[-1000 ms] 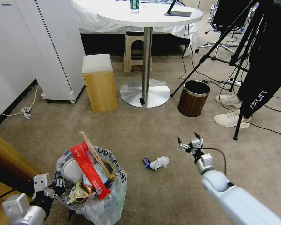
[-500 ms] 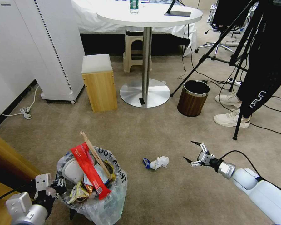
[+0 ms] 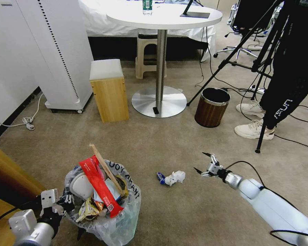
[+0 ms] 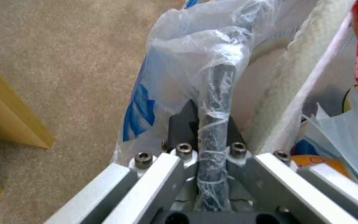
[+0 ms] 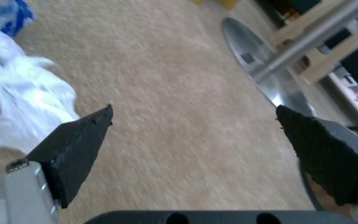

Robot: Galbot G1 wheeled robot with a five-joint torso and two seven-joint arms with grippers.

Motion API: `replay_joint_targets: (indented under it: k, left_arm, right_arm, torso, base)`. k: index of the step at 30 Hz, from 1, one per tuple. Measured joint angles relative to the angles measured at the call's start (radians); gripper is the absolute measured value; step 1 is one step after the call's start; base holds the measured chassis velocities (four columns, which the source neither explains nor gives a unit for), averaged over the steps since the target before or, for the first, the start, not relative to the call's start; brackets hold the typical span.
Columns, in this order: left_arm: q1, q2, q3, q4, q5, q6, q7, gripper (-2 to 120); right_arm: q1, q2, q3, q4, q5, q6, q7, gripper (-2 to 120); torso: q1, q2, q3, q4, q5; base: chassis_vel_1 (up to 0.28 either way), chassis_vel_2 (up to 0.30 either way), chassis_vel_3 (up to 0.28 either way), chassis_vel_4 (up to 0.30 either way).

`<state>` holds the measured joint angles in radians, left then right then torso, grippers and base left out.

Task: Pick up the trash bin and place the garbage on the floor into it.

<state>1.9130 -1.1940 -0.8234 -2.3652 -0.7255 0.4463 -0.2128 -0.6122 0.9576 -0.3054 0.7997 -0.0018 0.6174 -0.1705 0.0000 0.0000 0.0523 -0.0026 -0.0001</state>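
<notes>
The trash bin (image 3: 121, 218), lined with a crinkled clear bag, hangs at the lower left, stuffed with a red wrapper (image 3: 99, 186), a wooden stick (image 3: 104, 169) and other litter. My left gripper (image 3: 63, 205) is shut on its bagged rim (image 4: 216, 102). On the beige carpet (image 3: 154, 150) lies one piece of garbage, a white tissue with a blue scrap (image 3: 171, 178). My right gripper (image 3: 201, 162) hovers open just right of it, low over the floor, with the tissue (image 5: 25, 102) beside one fingertip (image 5: 84, 130).
A brown wood-grain bin (image 3: 211, 107) stands behind the right gripper, beside a round table's metal base (image 3: 159, 101). A wooden box stool (image 3: 108, 90) is at the centre left. Tripod legs (image 3: 263, 126), cables and a person's shoes (image 3: 253, 130) crowd the right.
My right gripper has swung down from its raised pose and moved left, closer to the tissue. The bin in my left gripper has shifted slightly to the right.
</notes>
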Motion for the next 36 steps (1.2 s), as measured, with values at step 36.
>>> replay_joint_targets:
  k: [36]
  left_arm:
    - [-0.042, 0.004, 0.008, 0.031, -0.028, 0.020, -0.018, 0]
  right_arm:
    - [0.013, 0.062, -0.159, -0.044, 0.032, 0.063, -0.049, 93]
  torso:
    - [0.000, 0.000, 0.000, -0.0001, -0.0001]
  base:
    - [0.000, 0.000, 0.000, 0.000]
